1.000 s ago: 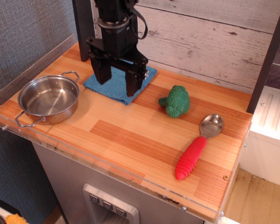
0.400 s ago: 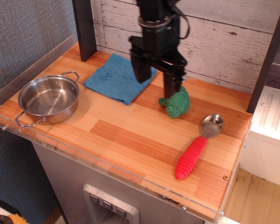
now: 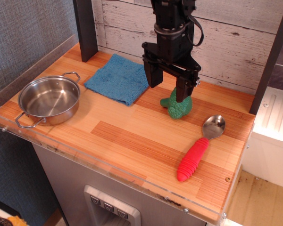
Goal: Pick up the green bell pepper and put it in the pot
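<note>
- The end effector (image 3: 168, 87), fingers standing apart and gripping nothing, is hanging over the wooden desk (image 3: 132, 136).
- The green bell pepper (image 3: 178, 106) is lying just below the finger on the right of the picture.
- The pot (image 3: 49, 100) is sitting far left, beside a blue cloth (image 3: 118, 77); whitewashed planks (image 3: 236, 42) are backing the scene.

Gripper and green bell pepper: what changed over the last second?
The gripper swung right from over the blue cloth to above the green bell pepper, fingers open, nothing grasped. Pepper, pot and red-handled spoon stayed put.
</note>
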`<state>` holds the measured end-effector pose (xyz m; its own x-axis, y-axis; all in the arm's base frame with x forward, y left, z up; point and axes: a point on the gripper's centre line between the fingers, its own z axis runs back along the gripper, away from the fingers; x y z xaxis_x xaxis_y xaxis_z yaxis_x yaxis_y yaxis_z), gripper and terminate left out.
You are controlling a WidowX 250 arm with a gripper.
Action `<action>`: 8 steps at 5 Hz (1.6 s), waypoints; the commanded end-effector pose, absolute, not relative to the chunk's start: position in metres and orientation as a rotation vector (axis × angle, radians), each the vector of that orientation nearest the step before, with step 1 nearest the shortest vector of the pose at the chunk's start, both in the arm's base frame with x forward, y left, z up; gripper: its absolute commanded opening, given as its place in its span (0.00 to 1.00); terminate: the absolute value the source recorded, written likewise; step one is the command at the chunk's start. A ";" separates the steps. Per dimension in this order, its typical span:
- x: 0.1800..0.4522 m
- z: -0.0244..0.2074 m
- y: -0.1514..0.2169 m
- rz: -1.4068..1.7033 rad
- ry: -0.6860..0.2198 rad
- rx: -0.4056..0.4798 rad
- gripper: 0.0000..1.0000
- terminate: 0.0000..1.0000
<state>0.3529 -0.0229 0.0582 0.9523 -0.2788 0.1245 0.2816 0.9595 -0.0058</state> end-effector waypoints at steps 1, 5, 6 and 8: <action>0.373 0.064 -0.031 -0.263 -0.175 -0.028 1.00 0.00; 0.382 0.047 -0.039 -0.243 -0.127 -0.049 0.00 0.00; 0.383 0.045 -0.039 -0.240 -0.120 -0.046 0.00 0.00; 0.379 0.068 -0.026 -0.235 -0.162 -0.076 0.00 0.00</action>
